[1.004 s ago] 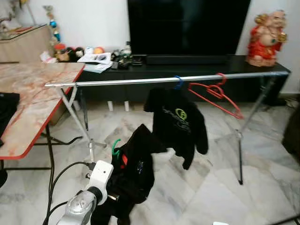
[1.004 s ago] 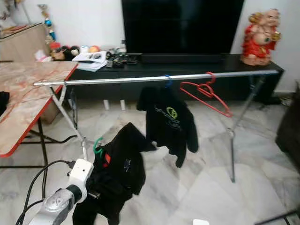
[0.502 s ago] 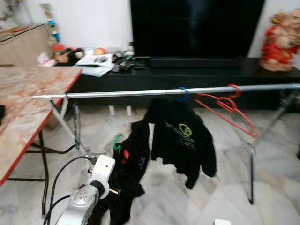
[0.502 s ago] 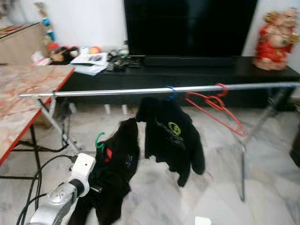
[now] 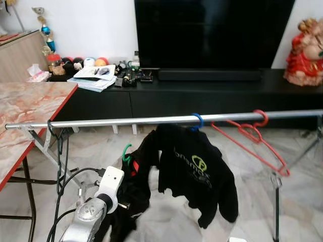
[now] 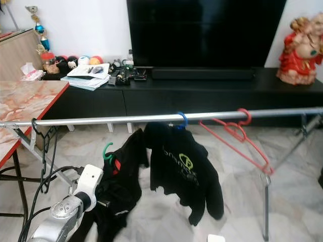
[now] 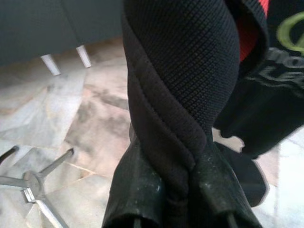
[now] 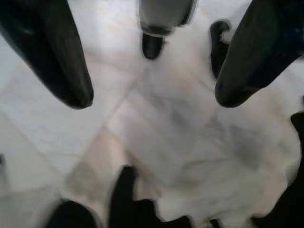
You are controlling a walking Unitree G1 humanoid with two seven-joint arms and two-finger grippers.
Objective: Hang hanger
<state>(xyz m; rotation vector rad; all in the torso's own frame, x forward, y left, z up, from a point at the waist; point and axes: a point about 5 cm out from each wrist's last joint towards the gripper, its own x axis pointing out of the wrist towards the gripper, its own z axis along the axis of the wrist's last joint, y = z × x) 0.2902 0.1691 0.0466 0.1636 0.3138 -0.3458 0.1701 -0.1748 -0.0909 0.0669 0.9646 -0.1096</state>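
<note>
While one black top (image 5: 194, 171) is already hanging on the rail (image 5: 151, 121) by a blue hook, the left gripper (image 7: 178, 190) is pinching a second garment (image 5: 133, 186) — its fingers clamped on the fabric — with the green hanger (image 5: 125, 153) sitting below the rail, not yet hooked on. Raising and hooking are remaining. The right gripper (image 8: 152, 99) is hanging idle, fingers spread — over bare floor.
</note>
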